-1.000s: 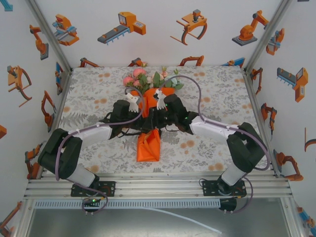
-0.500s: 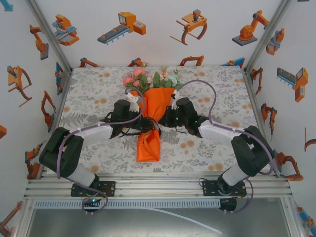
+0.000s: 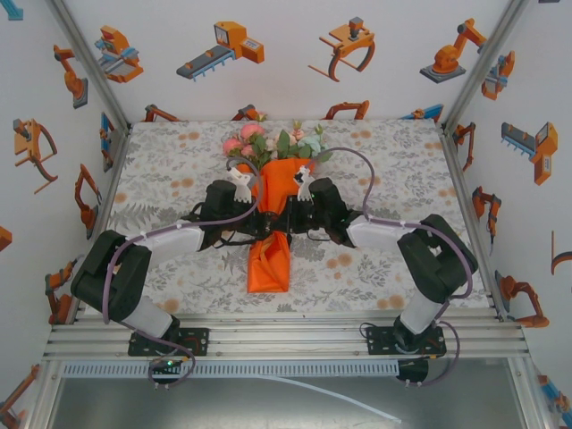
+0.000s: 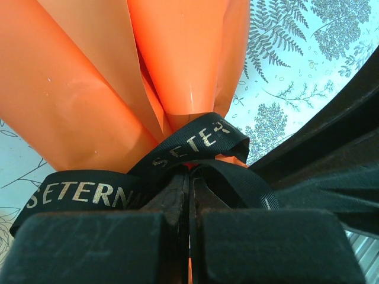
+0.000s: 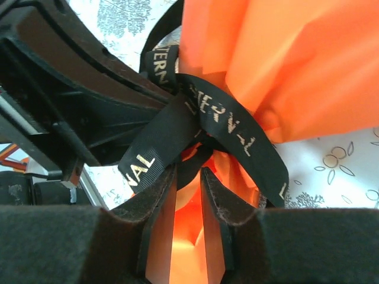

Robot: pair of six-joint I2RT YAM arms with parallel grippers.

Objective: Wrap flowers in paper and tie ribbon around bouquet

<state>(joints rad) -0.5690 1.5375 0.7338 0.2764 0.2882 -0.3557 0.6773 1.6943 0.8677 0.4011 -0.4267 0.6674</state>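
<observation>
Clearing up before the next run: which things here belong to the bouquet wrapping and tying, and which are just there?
Job: flowers, orange paper, black ribbon.
Just there: patterned tablecloth, robot stickers on the walls.

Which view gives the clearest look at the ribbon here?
Left wrist: the ribbon is in sharp close-up, lettering legible, wrapped around the gathered paper. The right wrist shows it too, twisted, lettering slanted. Top external: too small to make out.
</observation>
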